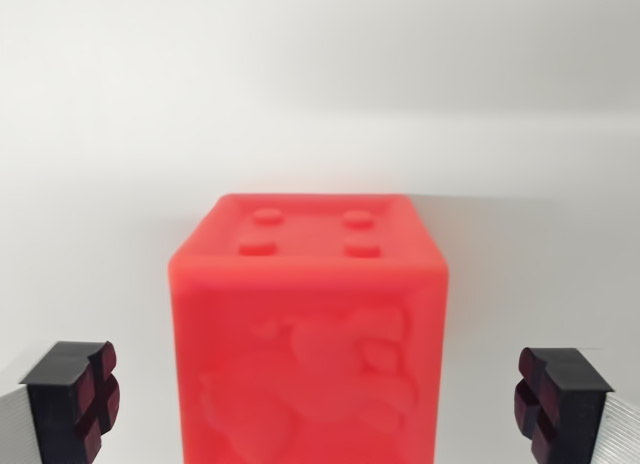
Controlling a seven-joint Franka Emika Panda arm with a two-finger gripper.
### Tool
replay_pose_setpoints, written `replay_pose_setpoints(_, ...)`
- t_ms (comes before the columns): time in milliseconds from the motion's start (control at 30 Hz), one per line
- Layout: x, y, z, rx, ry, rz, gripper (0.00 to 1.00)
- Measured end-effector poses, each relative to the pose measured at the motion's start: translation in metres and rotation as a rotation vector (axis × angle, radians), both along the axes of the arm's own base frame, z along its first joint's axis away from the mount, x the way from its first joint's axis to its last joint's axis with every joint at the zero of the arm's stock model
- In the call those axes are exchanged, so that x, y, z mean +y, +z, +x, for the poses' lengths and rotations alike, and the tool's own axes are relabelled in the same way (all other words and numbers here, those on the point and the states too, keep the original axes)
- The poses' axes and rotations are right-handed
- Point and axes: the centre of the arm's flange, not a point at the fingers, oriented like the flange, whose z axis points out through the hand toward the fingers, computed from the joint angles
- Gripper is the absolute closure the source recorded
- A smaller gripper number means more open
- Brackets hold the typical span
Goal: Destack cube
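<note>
Red cube (308,334) stands centred on a plain white surface (110,184), four round studs on its top face and a raised relief on its near side. Gripper (320,404) fingers (75,399) sit wide apart, flanking it left and right without touching.

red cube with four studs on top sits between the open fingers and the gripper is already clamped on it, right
Not quite. The red cube with four studs on top does sit between the fingers, but the gripper is open, not clamped: the wrist view shows gaps on both sides.
</note>
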Motion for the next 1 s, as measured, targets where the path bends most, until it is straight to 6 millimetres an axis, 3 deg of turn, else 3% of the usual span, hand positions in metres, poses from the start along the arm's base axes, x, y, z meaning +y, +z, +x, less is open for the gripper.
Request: replay_pose_setpoints(1000,0.001,0.116,0.000,-0.005,0.002,0.001,0.00)
